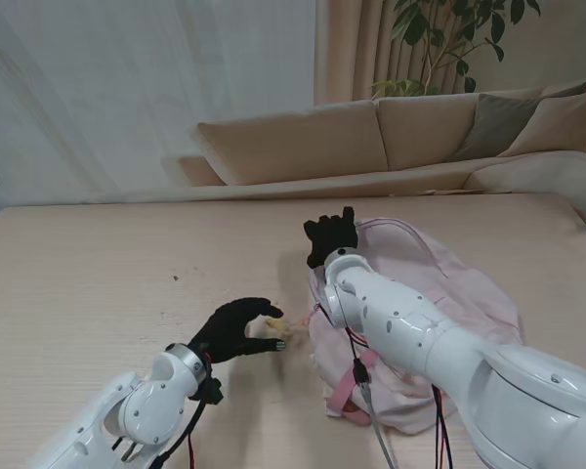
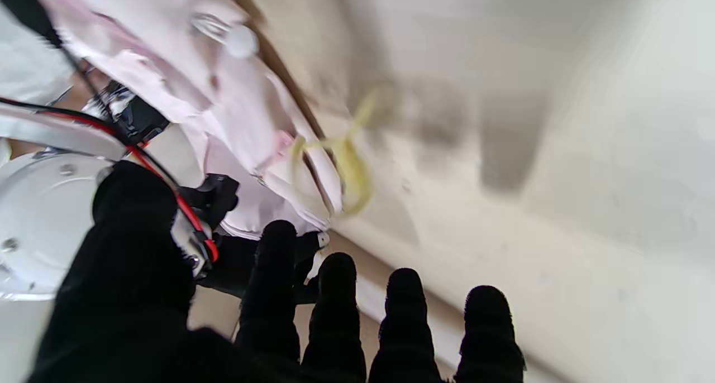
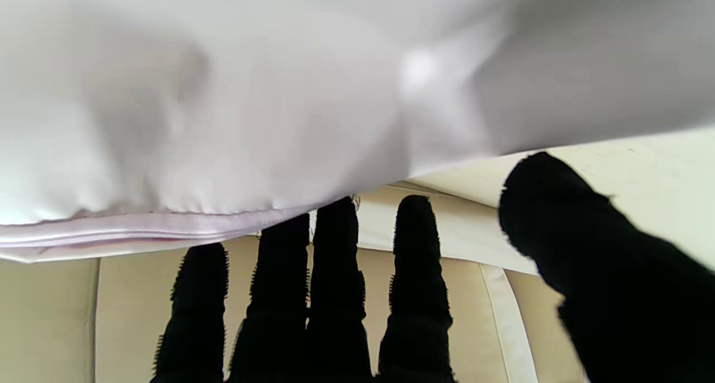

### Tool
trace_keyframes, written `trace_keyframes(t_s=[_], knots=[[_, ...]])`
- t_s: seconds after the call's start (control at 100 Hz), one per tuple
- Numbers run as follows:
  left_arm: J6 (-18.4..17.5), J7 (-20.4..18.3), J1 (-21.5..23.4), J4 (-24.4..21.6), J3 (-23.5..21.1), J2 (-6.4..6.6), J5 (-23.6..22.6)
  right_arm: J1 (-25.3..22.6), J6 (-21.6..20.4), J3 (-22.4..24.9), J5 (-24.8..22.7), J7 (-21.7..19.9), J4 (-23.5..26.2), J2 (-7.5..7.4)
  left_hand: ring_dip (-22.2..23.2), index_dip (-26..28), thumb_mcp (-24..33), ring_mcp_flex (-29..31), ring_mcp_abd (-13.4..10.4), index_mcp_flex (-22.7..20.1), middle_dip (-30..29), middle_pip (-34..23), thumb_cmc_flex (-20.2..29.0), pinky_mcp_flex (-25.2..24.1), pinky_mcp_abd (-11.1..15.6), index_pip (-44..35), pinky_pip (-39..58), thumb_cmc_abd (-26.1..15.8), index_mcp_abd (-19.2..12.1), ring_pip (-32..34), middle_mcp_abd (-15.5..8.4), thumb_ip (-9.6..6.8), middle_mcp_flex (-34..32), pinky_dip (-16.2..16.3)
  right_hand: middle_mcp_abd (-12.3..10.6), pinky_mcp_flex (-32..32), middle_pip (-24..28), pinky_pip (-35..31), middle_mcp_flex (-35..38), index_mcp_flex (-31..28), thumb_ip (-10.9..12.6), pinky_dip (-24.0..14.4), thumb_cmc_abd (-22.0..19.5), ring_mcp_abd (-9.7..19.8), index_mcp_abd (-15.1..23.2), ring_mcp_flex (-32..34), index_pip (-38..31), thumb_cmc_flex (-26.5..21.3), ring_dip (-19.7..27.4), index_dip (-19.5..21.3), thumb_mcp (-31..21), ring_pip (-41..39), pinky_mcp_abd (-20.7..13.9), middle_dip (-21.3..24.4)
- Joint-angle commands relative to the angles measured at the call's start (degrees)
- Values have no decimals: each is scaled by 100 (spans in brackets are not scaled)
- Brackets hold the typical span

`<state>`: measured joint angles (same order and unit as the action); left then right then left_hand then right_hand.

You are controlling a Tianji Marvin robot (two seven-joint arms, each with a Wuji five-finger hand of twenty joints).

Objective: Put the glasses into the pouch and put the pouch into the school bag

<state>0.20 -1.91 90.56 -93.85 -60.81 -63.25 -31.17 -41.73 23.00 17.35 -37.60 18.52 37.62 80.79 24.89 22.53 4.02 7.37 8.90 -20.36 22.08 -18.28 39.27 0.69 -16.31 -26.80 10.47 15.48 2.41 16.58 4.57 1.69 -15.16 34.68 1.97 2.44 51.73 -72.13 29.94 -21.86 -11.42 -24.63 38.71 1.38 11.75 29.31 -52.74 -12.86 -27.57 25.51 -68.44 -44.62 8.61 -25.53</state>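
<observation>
The pink school bag [image 1: 439, 293] lies crumpled on the table to my right. My right hand [image 1: 332, 237] stands at its far left rim with its fingers spread, holding nothing. In the right wrist view the bag's pale fabric [image 3: 313, 92] hangs right over the fingertips [image 3: 335, 226]. My left hand [image 1: 236, 329] hovers just left of the bag's near edge, thumb and fingers apart. A thin yellow cord [image 1: 272, 321] lies at its fingertips; in the left wrist view this yellow loop [image 2: 349, 165], blurred, rests against the bag's edge [image 2: 290, 165], clear of the fingers [image 2: 335, 282]. I cannot make out the glasses or the pouch.
The beige table [image 1: 107, 264] stretches wide to the left and toward the far edge. A pink strap [image 1: 347, 389] trails from the bag toward me, beside my right arm's red and black cables [image 1: 356, 352]. A sofa [image 1: 391, 137] stands behind the table.
</observation>
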Motion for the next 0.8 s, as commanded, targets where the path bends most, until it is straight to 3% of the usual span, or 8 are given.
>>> trace_keyframes(t_s=[0.0,0.13,0.2,0.25,0.39,0.54,0.7,0.79], knots=[[-35,53,-146,51,-29,-35,137,-87,-208,101,31,10,27,-58,8,-170,-203,-108,-80,5,-100,82,-262,-11,-59,148,225,77,129,-92,1,-173,164,150,105,194,-175,202,-391,367,244,157,-208,84,-207,-412,181,322,153,-170,320,281,-43,120],[-42,169,-398,253,40,-87,222,-287,-600,484,45,201,399,-244,-160,-453,-235,-239,-127,319,-296,241,-377,-208,42,387,629,-130,126,-273,76,-160,378,46,76,220,-592,832,-1197,1056,387,578,-1248,158,-242,-934,419,489,451,-669,1601,881,-38,351],[-106,310,-557,429,81,-151,409,-436,-848,752,52,264,678,-367,-299,-618,-268,-262,-180,562,-481,369,-333,-413,112,381,999,-243,-14,-395,116,-169,400,-315,54,233,-700,1189,-1483,1276,541,792,-1773,225,-176,-1143,448,430,572,-857,2490,1114,-72,427],[-105,433,-656,527,101,-209,590,-596,-1001,999,46,265,993,-489,-338,-608,-265,-269,-204,687,-525,414,-305,-457,152,282,1131,-262,-116,-443,114,-171,407,-533,49,244,-782,1362,-1591,1361,623,892,-1931,254,-138,-1237,491,542,636,-936,2794,1241,-89,469],[-151,528,-864,683,85,-302,1021,-1241,-1561,1840,-14,208,2036,-853,-384,-562,-218,-297,-256,860,-572,517,-238,-451,231,122,1203,-304,-222,-565,-21,-173,417,-923,6,252,-914,1547,-1737,1403,641,995,-1990,324,-21,-1369,580,525,739,-1016,2770,1447,-160,532],[-136,689,-905,713,2,-399,1430,-2125,-1988,2768,-117,56,3177,-1152,-363,-527,-193,-306,-265,831,-534,500,-185,-437,247,38,1257,-248,-312,-571,-74,-183,425,-996,23,228,-936,1613,-1647,1371,580,1035,-1996,322,-179,-1321,598,467,788,-1054,2571,1527,-222,550],[-221,735,-807,667,-178,-453,1876,-3063,-2545,3656,248,-217,4117,-1289,-365,-489,-167,-307,-281,927,-541,548,-160,-434,283,-20,1335,-206,-460,-600,-101,-187,436,-1033,33,205,-1024,1293,-1524,1254,511,888,-1923,315,-268,-1167,638,384,857,-1094,2248,1658,-297,576],[-197,743,-675,578,-289,-466,2052,-3566,-2745,4068,873,-463,4561,-1298,-375,-461,-143,-304,-264,851,-551,574,-122,-441,272,-86,1360,-156,-479,-619,-80,-192,433,-1063,30,216,-1098,1285,-1513,1225,479,878,-1824,295,-233,-1163,668,283,894,-1107,2086,1740,-301,600]])
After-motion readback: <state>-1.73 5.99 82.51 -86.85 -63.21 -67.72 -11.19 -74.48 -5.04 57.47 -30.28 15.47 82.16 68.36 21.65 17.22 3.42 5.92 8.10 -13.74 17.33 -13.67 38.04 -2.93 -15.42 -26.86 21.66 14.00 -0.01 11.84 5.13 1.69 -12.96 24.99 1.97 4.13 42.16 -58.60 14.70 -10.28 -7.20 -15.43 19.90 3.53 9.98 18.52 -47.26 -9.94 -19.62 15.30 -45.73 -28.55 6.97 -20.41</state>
